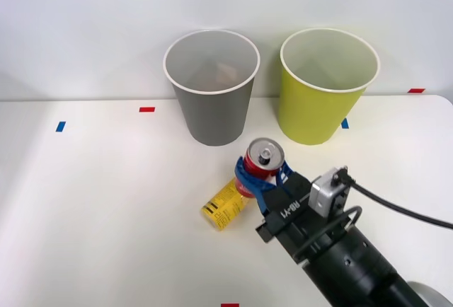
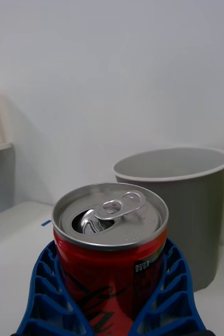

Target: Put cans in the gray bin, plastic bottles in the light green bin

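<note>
My right gripper [image 1: 262,174] is shut on the red can [image 1: 264,160], which stands upright between the blue ribbed fingers [image 2: 43,294], silver top and pull-tab up [image 2: 110,215]. The can is held in front of the two bins, a little nearer the gray bin [image 1: 212,88], whose rim rises just beyond it in the wrist view [image 2: 180,210]. The light green bin [image 1: 327,84] stands to the right of the gray one. The yellow-labelled plastic bottle [image 1: 225,206] lies on its side on the table, just left of and partly under the gripper; its cap end is hidden.
The white table [image 1: 106,215] carries small blue [image 1: 60,126] and red [image 1: 146,109] tape marks. A white wall rises right behind the bins. The arm's black cable [image 1: 396,208] trails off to the right.
</note>
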Tool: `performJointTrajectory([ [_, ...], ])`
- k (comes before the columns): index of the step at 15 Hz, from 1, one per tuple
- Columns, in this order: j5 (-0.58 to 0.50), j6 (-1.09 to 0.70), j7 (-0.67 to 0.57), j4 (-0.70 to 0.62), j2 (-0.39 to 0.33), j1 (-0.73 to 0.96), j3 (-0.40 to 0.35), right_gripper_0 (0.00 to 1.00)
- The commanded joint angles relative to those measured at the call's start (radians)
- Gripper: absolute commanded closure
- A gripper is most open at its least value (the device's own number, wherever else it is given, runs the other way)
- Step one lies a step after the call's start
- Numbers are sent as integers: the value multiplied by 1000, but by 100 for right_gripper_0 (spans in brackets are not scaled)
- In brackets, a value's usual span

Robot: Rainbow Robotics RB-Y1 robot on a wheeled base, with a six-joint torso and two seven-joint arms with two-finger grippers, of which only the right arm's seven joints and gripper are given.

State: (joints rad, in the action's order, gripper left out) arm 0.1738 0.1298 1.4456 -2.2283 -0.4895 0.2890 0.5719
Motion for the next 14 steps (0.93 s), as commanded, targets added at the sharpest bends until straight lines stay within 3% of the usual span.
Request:
performJointTrajectory([
  [1, 19, -104, -22, -1, 77, -94, -30, 100],
  [9, 32, -561, -70, 1, 289, -415, -172, 100],
  [11, 32, -581, -83, 79, 322, -499, -193, 100],
  [14, 23, -460, -88, 303, 388, -636, -210, 100],
])
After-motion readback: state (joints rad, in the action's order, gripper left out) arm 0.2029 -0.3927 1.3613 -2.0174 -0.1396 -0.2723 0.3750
